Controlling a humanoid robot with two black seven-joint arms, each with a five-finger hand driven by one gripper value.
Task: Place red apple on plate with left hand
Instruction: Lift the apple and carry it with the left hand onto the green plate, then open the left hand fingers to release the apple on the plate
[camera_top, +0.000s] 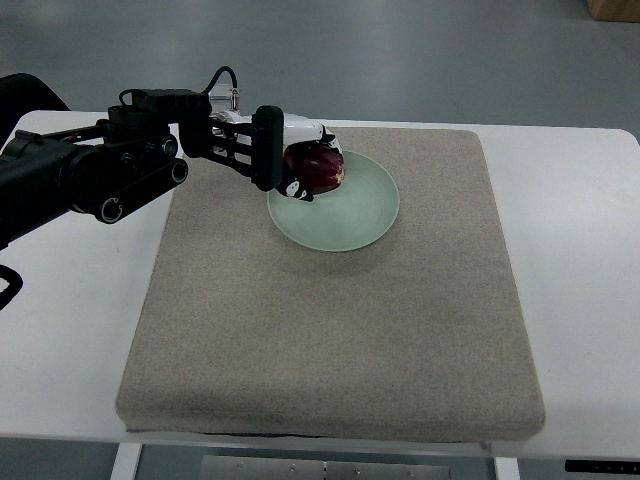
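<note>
Item, step in hand: I judge this the placing stage, with the left hand (292, 160) over the far-left part of the plate (355, 215), its fingers closed around the red apple (322, 167). Item, location of the apple: held in that hand above or at the plate's far-left rim area; I cannot tell whether it already touches the plate. Item, next move as I read it: settle the apple onto the plate's surface, let the fingers part, then draw the arm back to the left without rolling the fruit off. Item, count: one red apple, one pale green plate, one grey mat (330, 330) under the plate, one white desk (580, 300) carrying the mat, one arm in view. Right arm: not visible.
</note>
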